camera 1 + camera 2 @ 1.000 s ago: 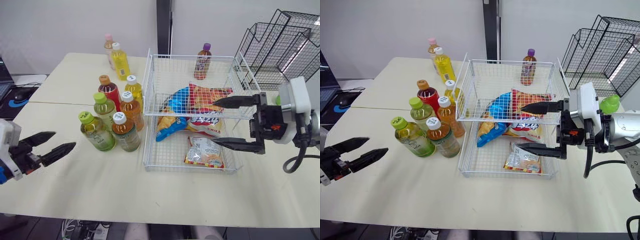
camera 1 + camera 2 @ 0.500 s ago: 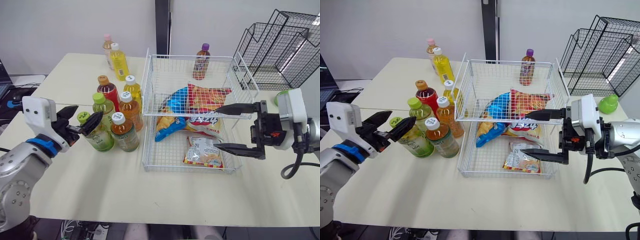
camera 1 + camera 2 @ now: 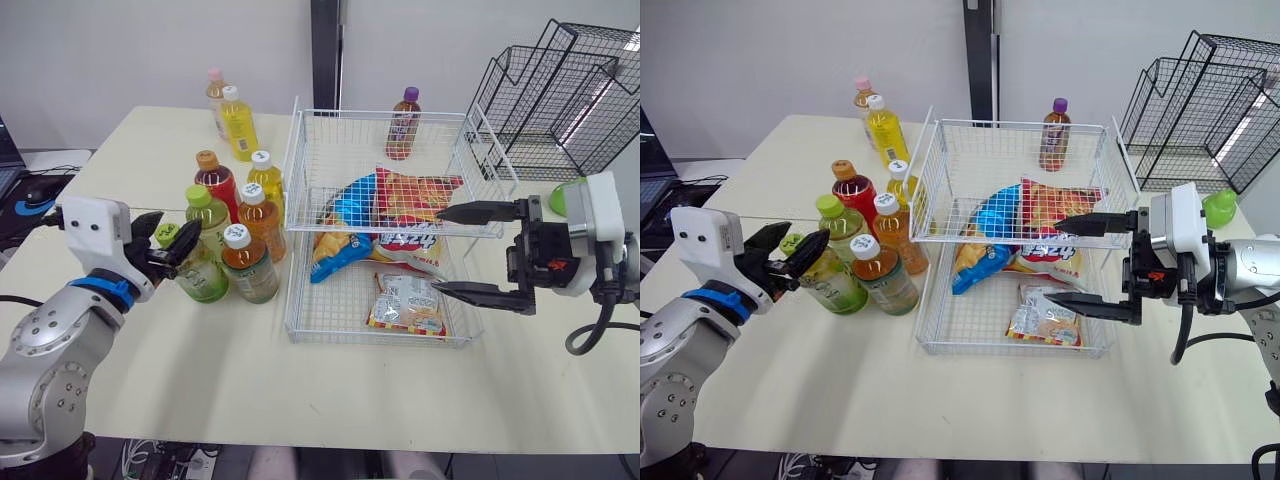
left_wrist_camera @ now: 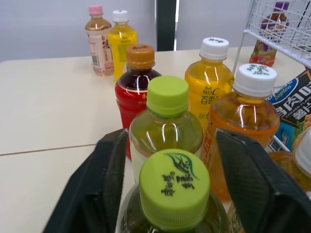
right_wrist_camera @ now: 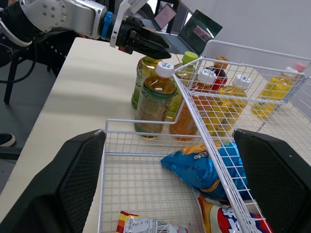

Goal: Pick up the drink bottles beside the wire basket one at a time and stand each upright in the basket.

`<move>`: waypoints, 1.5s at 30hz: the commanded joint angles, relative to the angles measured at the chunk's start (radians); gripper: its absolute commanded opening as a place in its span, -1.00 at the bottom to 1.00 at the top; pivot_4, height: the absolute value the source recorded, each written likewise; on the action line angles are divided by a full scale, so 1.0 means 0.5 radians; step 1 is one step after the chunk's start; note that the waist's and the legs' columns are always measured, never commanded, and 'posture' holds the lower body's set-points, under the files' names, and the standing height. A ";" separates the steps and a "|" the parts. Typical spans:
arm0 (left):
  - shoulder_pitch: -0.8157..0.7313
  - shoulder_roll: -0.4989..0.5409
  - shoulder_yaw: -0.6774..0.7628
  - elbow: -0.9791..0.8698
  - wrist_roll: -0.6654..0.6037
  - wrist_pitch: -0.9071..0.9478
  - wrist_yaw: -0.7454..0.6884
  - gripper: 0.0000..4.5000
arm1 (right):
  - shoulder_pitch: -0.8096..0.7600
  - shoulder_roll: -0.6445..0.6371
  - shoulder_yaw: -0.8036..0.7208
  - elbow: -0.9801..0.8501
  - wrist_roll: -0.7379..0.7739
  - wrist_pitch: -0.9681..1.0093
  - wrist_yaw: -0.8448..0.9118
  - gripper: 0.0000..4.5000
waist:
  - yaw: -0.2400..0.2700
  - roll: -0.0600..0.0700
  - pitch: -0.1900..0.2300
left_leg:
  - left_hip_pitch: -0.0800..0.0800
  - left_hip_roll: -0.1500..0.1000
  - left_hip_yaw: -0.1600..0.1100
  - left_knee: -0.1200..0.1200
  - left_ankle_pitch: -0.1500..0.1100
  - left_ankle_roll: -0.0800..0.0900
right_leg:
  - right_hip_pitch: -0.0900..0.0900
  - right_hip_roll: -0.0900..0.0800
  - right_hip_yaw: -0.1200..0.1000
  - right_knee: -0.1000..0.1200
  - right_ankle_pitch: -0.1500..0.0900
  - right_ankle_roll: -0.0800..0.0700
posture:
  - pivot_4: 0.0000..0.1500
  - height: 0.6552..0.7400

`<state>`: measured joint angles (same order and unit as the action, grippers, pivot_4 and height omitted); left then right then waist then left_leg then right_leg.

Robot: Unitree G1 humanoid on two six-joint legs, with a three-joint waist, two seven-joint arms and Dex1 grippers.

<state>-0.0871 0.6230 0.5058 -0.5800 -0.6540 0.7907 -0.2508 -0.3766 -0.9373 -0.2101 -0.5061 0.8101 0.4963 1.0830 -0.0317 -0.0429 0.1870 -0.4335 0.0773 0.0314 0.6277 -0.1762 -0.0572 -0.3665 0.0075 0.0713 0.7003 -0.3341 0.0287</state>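
Note:
Several drink bottles stand in a cluster left of the white wire basket (image 3: 296,262). The nearest one is a green tea bottle (image 3: 198,276) with a lime cap (image 4: 174,187). My left gripper (image 3: 166,243) is open, one finger (image 4: 95,193) on each side of that cap with small gaps, level with the bottle's neck. Beside it stand a white-capped brown tea bottle (image 3: 250,266), another lime-capped bottle (image 4: 166,122) and an orange one (image 4: 244,121). My right gripper (image 3: 472,252) is open and holds nothing, hanging over the basket's right side.
The basket holds snack bags: a blue one (image 3: 343,232), a red one (image 3: 410,205) and a small packet (image 3: 407,305). A purple-capped bottle (image 3: 403,125) stands behind the basket. Black wire racks (image 3: 560,90) and a green bottle (image 3: 1218,207) stand at the right.
My left arm came up from the lower left and brought its open gripper around the lime cap of the nearest bottle. The right gripper drifted slightly right, still open.

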 commanded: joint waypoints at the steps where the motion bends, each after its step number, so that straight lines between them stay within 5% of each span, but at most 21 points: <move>1: 0.011 0.000 0.010 -0.086 0.020 -0.066 -0.004 -0.28 | -0.043 -0.005 -0.045 -0.022 0.014 -0.016 -0.003 1.00 | 0.001 0.000 0.000 | 0.000 0.000 0.000 0.000 0.000 0.000 | 0.000 0.000 0.000 0.000 0.000 0.000 | 1.00 0.87; 2: 0.017 -0.001 0.015 -0.089 0.017 -0.069 -0.007 -0.40 | -0.045 -0.004 -0.046 -0.016 0.010 -0.020 0.000 1.00 | 0.000 0.000 0.000 | 0.000 0.000 0.000 0.000 0.000 0.000 | 0.000 0.000 0.000 0.000 0.000 0.000 | 1.00 0.87; 11: 0.015 0.197 0.188 0.005 -0.127 -0.087 -0.299 -0.39 | -0.175 -0.024 -0.028 0.076 -0.018 0.001 0.005 1.00 | 0.000 0.000 0.000 | 0.000 0.000 0.000 0.000 0.000 0.000 | -0.001 0.000 0.000 -0.001 0.000 0.000 | 1.00 0.87; 19: -0.091 0.675 0.398 0.280 -0.444 0.141 -0.735 -0.39 | -0.433 -0.004 -0.096 0.105 0.117 0.195 -0.208 1.00 | -0.002 0.000 0.002 | -0.001 0.004 0.001 -0.003 0.000 0.000 | -0.005 0.001 -0.001 -0.001 0.000 -0.003 | 1.00 0.87; 25: -0.433 0.968 0.339 0.501 -0.683 0.374 -0.864 -0.39 | -0.336 -0.082 -0.230 0.077 0.110 0.252 -0.262 1.00 | 0.011 -0.005 0.005 | -0.004 0.004 0.000 -0.002 0.000 0.000 | -0.005 -0.003 -0.002 -0.003 0.000 -0.003 | 1.00 0.87; 29: -0.766 1.178 0.196 0.755 -0.712 0.447 -0.957 -0.39 | -0.211 -0.128 -0.363 0.025 0.129 0.298 -0.305 1.00 | 0.005 -0.005 0.005 | -0.005 0.003 0.001 -0.003 0.000 0.000 | -0.007 -0.002 -0.002 -0.003 0.000 -0.003 | 1.00 0.87; 34: -1.549 1.323 -0.291 1.160 -0.621 0.475 -1.120 -0.39 | -0.032 -0.133 -0.499 -0.077 0.160 0.340 -0.365 1.00 | 0.004 -0.005 0.006 | -0.005 0.003 0.000 -0.004 0.000 0.000 | -0.008 0.005 -0.003 -0.002 0.000 -0.003 | 1.00 0.87; 45: -3.154 0.807 -1.110 2.249 0.138 0.202 -1.600 -0.39 | 0.301 -0.113 -0.820 -0.216 0.226 0.370 -0.476 1.00 | 0.015 -0.005 0.006 | -0.018 0.001 -0.002 0.001 0.000 -0.001 | -0.017 0.010 -0.004 -0.001 0.000 -0.002 | 1.00 0.87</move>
<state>-1.5825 1.0353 -0.0568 0.5059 -0.6238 0.9492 -1.0174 -0.2268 -0.9880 -0.5682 -0.5889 0.9028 0.6833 0.8561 -0.0242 -0.0454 0.1901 -0.4443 0.0778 0.0297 0.6286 -0.1763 -0.0575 -0.3755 0.0123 0.0688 0.6995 -0.3341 0.0276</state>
